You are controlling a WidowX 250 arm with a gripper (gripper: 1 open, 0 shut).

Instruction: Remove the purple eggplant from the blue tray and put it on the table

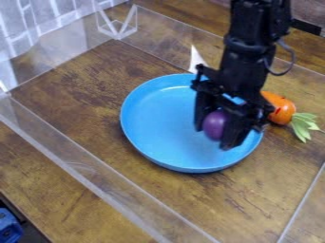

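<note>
Gripper (219, 124): clamped on the eggplant (218, 122), above the blue tray (159, 119).
Slip risk: smooth, rounded skin; possible drop into tray.
Obstacle: carrot (279, 109) on table (76, 95) beside the rim.

The tray (159, 123) is bright blue all over. The eggplant (218, 122) is shiny purple, at 3 o'clock in the tray. The gripper (225, 129) around it is black. At 3 o'clock past the rim, the carrot (278, 108) is orange with green leaves. The table (76, 85) is dark brown with wood lines. The walls (51, 33) are clear.
</note>
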